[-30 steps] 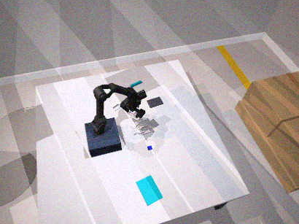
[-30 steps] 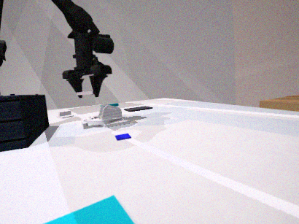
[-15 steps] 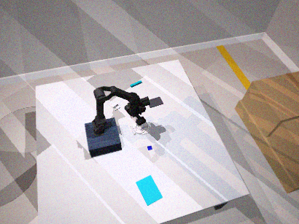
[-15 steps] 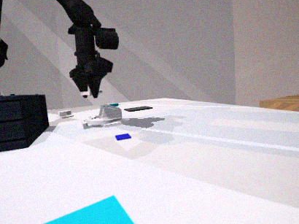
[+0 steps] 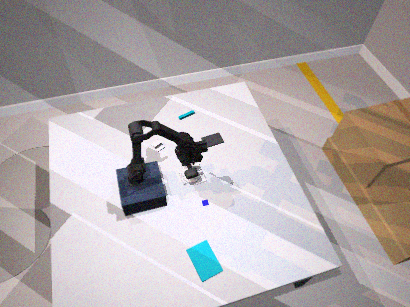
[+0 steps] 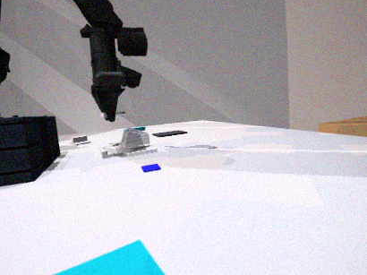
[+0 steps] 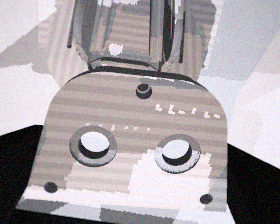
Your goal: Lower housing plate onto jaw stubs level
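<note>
My gripper is shut on the housing plate, a thin grey plate with rounded far corners, two large ringed holes and three small dark spots. The black fingers grip its left and right edges in the wrist view. In the exterior view the plate hangs above the table, higher than the pale grey jaw assembly, with a gap between. In the wrist view the assembly shows past the plate's far edge; the rest is hidden under the plate. The two stubs cannot be made out.
A dark flat slab and a teal bar lie behind. A small blue square and a cyan rectangle lie nearer the front. A small grey piece lies near the arm's dark base.
</note>
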Tool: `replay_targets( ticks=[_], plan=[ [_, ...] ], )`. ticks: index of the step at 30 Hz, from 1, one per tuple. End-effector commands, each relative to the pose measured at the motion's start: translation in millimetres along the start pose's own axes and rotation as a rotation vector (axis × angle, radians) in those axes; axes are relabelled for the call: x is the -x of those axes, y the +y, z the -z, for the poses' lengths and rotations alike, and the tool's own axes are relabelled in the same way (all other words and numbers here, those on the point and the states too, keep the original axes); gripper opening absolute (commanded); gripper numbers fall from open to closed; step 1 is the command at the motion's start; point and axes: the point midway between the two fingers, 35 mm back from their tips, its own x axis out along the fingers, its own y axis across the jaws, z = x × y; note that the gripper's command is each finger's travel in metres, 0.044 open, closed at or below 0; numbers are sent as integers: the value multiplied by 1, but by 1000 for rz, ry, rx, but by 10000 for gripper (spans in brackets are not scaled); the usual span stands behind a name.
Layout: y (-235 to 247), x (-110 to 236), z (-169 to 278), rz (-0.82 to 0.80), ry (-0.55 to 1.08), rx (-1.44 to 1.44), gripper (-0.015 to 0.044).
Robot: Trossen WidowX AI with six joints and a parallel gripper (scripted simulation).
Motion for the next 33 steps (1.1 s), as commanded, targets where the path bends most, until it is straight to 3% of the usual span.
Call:
replay_targets(
  ticks=[1,33],
  plan=[
    [0,0,0,-4,-2,-14,351],
    [8,0,12,-5,-1,-23,351]
  ],
)
